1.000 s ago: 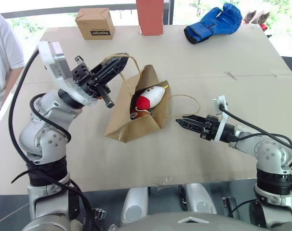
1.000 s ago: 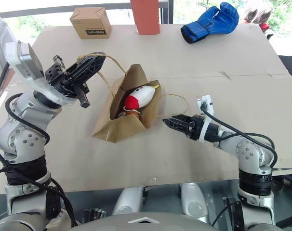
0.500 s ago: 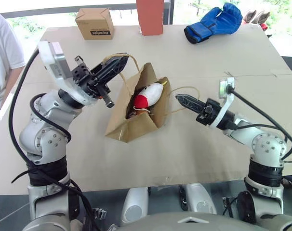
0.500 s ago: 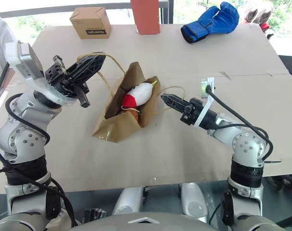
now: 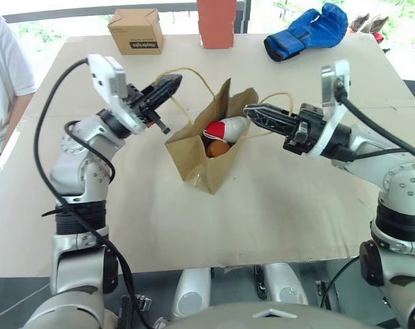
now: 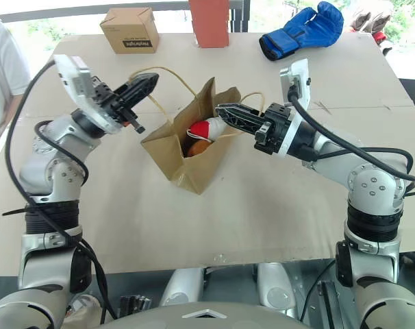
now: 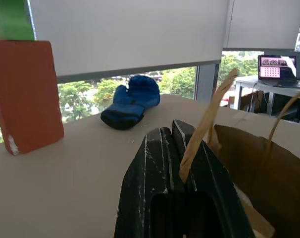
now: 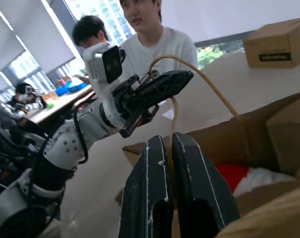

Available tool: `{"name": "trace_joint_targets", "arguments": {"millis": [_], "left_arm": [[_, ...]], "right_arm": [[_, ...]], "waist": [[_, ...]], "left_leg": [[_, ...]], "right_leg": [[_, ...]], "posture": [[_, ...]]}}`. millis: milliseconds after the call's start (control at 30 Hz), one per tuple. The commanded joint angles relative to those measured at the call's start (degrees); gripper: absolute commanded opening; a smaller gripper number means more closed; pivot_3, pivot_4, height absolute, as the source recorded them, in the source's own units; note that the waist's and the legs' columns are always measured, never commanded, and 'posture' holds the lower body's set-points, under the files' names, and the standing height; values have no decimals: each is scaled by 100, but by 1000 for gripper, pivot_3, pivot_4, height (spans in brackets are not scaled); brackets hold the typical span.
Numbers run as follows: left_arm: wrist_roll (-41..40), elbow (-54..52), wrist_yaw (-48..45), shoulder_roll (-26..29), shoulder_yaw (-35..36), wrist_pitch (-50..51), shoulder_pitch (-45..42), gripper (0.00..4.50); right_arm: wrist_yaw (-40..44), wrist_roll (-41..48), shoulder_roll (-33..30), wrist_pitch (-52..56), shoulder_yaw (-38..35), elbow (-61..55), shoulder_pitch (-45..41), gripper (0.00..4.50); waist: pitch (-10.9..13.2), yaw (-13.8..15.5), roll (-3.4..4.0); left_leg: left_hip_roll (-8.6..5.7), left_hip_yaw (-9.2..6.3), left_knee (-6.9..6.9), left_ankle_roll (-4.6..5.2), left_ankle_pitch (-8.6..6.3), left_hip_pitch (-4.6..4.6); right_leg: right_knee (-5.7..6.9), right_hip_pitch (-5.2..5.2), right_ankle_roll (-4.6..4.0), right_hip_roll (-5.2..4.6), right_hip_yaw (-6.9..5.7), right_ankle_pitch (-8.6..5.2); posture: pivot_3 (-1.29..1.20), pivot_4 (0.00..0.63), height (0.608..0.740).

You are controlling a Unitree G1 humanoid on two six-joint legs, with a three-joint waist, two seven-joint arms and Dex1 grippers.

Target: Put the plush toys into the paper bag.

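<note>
Brown kraft paper bag stands open near the middle of the cardboard-covered table, held up between the two arms by its thin tan loop handles. Left gripper, at ten o'clock from the bag, is closed on the near-side handle; the left wrist view shows the strap pinched between its black fingers. Right gripper, at three o'clock from the bag's mouth, has its fingers pressed together on the other handle, whose cord runs up from between them in the right wrist view. Inside the mouth lie both plush toys: the white elongated toy with its red end, and below it the round brown bear head, partly hidden by the bag wall. Judged from this arrangement, the loading is essentially complete; what remains appears to be settling the toys deeper, setting the bag down stably and releasing the handles. Bystander objects sit well apart along the far edge: a small cardboard box at eleven o'clock, an orange-red block at twelve, and a blue boxing glove at one o'clock.
</note>
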Motion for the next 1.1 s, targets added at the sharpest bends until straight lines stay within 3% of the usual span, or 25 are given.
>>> {"name": "trace_joint_targets", "arguments": {"millis": [33, 67, 100, 233, 333, 433, 533, 667, 733, 867, 1100], "left_arm": [[-423, -117, -348, 136, 270, 275, -11, 0], [-575, -171, -376, 181, 380, 442, 33, 728], [-669, -228, -365, 227, 465, 572, 84, 1026], [-1298, -622, -267, 505, 951, 1264, 449, 2957], [-1698, -1009, -290, 684, 1242, 1649, 854, 4464], [-2248, -1510, -386, 868, 1615, 2107, 1475, 4464], [-2418, -2057, -328, 932, 1750, 2306, 2247, 4464], [-2406, -2707, 31, 655, 1487, 2316, 2875, 4500], [-2180, -2928, 177, 587, 1280, 2221, 3008, 4500], [-1839, -3188, 518, 483, 987, 2088, 3086, 4500], [-1371, -3469, 1084, 292, 582, 1877, 2985, 4500]], "right_arm": [[252, 81, -243, -141, -82, -320, -115, 867], [329, 162, -368, -103, -126, -391, -110, 1379], [387, 242, -502, -67, -178, -466, -88, 1839], [646, 866, -1421, 205, -604, -719, 119, 3888], [745, 1417, -1957, 279, -884, -714, 263, 3981], [1014, 1531, -2489, 378, -1053, -752, 552, 3981], [1466, 232, -2883, -51, -350, -1046, 1110, 3981], [1565, -1876, -2034, -1372, 1421, -583, 1220, 2813], [1547, -2665, -1416, -1957, 2024, -118, 1065, 1732], [1643, -3296, -418, -2558, 2444, 536, 801, 49], [1972, -3705, 423, -2835, 2656, 1094, 500, 49]], "waist": [[1, -33, 1], [1, -33, 2], [1, -30, 1], [5, -11, 3], [5, 0, 2], [5, 1, 2], [1, -1, -5], [-2, -17, -9], [4, -5, -1], [4, 17, -1], [2, 24, -3]], "left_leg": [[1, 1, 0, 0, 0, -1], [2, 2, -1, 0, 0, 0], [2, 1, -3, 0, 0, -1], [3, -1, -8, 1, -1, -3], [3, -1, -7, 3, -2, -3], [4, 1, -6, 2, -2, -1], [5, 6, -7, 4, -3, 2], [15, 11, -5, 3, -2, 10], [21, 15, 1, 0, -1, 6], [23, 23, 9, -2, 0, 3], [26, 18, 1, -2, 0, 3]], "right_leg": [[0, -1, 0, 0, 1, 0], [0, -1, 0, 0, 2, 0], [0, -2, 0, 0, 2, 0], [-6, -1, 0, -2, -1, 0], [-14, 3, 0, -3, -2, 0], [-13, 5, 0, -3, -1, 0], [-19, 6, -1, -6, 2, -1], [-20, 4, -14, -2, 2, -11], [-18, 0, -15, 2, 3, -15], [-19, 3, -23, 6, 10, 5], [-18, 3, -16, 13, 7, 11]], "posture": [[0, 150, 740], [0, 150, 740], [0, 150, 740], [0, 150, 740], [0, 150, 740], [0, 150, 740], [0, 150, 740], [0, 150, 740], [0, 150, 740], [0, 150, 740], [0, 150, 740]]}}
